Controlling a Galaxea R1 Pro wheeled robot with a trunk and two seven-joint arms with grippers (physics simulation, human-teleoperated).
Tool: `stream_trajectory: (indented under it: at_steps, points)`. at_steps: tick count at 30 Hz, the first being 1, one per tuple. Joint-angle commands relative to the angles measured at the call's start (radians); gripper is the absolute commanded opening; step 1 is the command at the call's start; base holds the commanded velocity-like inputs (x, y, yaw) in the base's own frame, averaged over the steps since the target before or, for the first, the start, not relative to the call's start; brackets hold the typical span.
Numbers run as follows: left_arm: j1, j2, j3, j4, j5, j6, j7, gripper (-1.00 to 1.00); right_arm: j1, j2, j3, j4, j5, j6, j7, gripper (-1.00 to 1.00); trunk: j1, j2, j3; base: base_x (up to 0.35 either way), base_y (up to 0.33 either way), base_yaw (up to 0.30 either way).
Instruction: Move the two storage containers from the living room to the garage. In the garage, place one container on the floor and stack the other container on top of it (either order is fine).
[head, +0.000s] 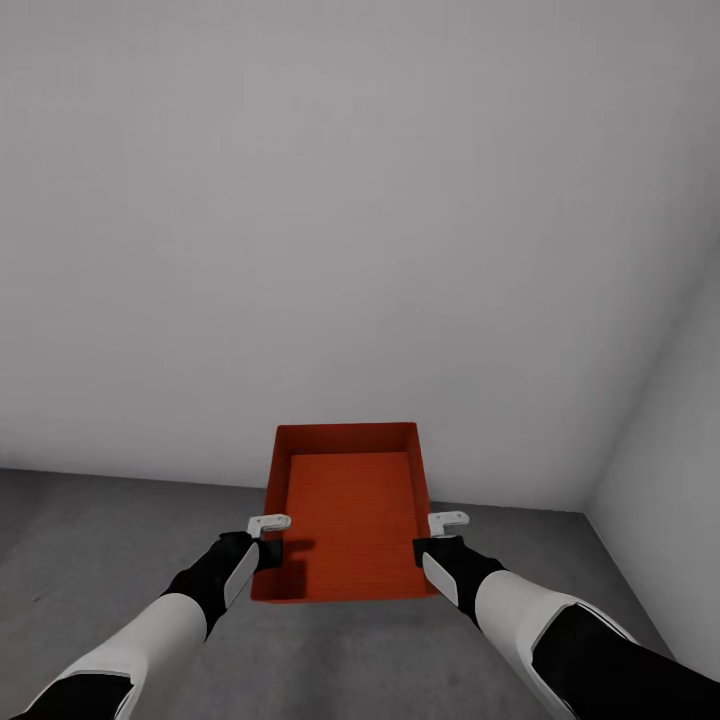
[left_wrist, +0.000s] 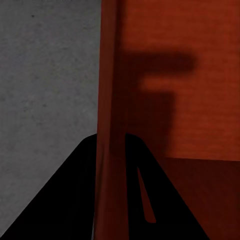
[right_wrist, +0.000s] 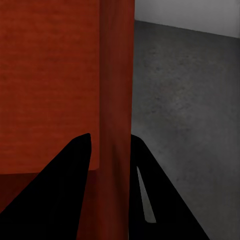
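One orange-red open-topped storage container (head: 350, 510) is held between my two arms, raised above the garage's dark grey concrete floor (head: 120, 540). My left gripper (head: 268, 545) is shut on its left long wall. In the left wrist view the black fingers (left_wrist: 75, 190) straddle that wall (left_wrist: 107, 75), with the container's inside (left_wrist: 190, 100) beyond. My right gripper (head: 432, 545) is shut on the right long wall. The right wrist view shows its fingers (right_wrist: 65, 185) either side of the wall (right_wrist: 117, 75). The container is empty.
A plain grey-white wall (head: 350, 200) stands close ahead, and a second wall (head: 680, 430) meets it in a corner at the right. Bare concrete floor (right_wrist: 190, 100) spreads beneath and to the left of the container.
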Motion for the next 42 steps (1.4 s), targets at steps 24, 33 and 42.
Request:
stream_trajectory:
  at_steps: [24, 33, 42]
  points:
    - [0.000, -0.016, 0.003, -0.001, -0.023, 0.009, 0.011, -1.00, -0.001, 0.002, -0.007, -0.027, 0.022, 0.008, -0.056, -1.00, 0.001, -0.002, -0.002, 0.000, 0.000, 0.000]
    - [0.000, -0.016, 0.003, -0.001, -0.023, 0.010, 0.009, -1.00, -0.001, 0.001, -0.007, -0.027, 0.022, 0.008, -0.056, -1.00, 0.001, -0.002, -0.002, 0.000, 0.000, 0.000]
    - [0.000, -0.016, 0.003, -0.001, -0.023, 0.012, 0.009, -1.00, -0.001, 0.002, -0.007, -0.027, 0.022, 0.008, -0.056, -1.00, 0.016, -0.030, -0.015, 0.000, 0.000, 0.000]
